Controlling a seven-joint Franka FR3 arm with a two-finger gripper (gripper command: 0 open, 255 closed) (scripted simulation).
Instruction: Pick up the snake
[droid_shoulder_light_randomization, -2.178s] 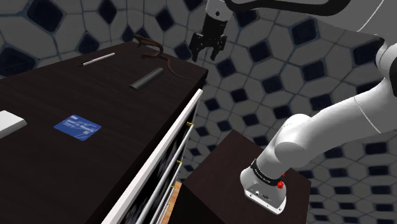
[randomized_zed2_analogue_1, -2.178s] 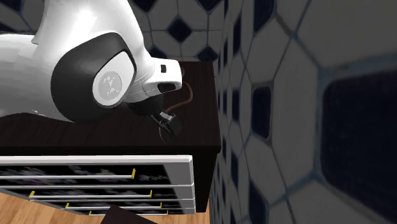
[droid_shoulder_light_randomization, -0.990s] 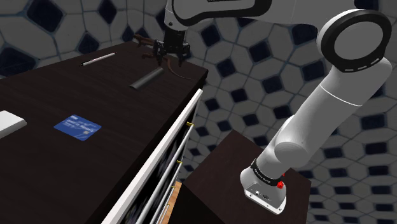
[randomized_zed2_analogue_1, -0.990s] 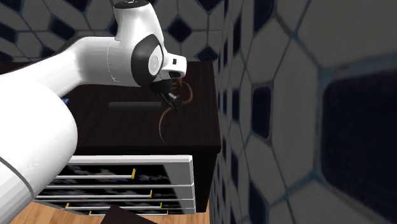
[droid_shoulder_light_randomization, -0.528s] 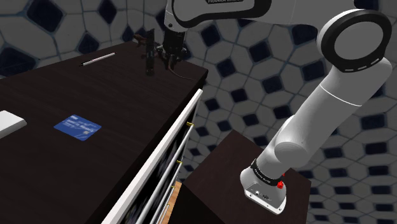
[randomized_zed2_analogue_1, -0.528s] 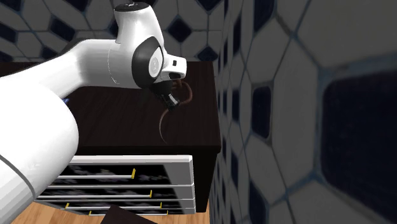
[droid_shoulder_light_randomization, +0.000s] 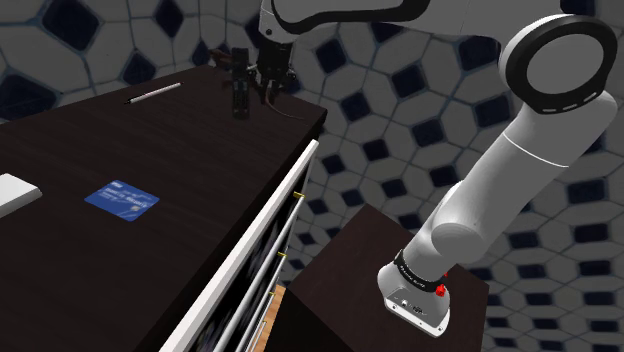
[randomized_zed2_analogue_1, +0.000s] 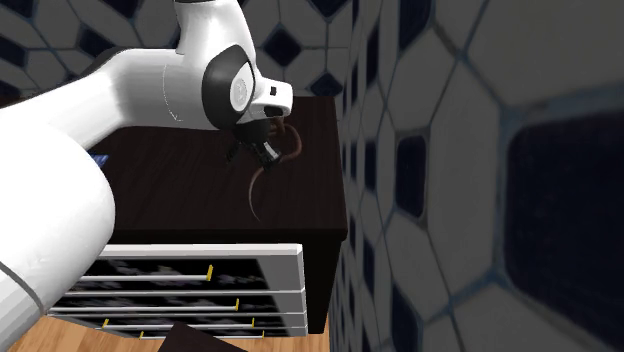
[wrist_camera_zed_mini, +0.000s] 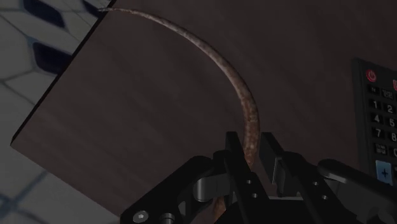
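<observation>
Within end effector (wrist_camera_zed_mini: 253, 147), clasped snake (wrist_camera_zed_mini: 249, 109).

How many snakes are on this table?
1. The brown snake curves over the dark tabletop near its corner, clasped by the gripper. The arm hides part of the tabletop, so another may be hidden.

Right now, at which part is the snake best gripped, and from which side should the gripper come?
Grip the thicker middle of the snake, coming straight down from above with the gripper set across the body: it is held above the table as a thin arc.
</observation>
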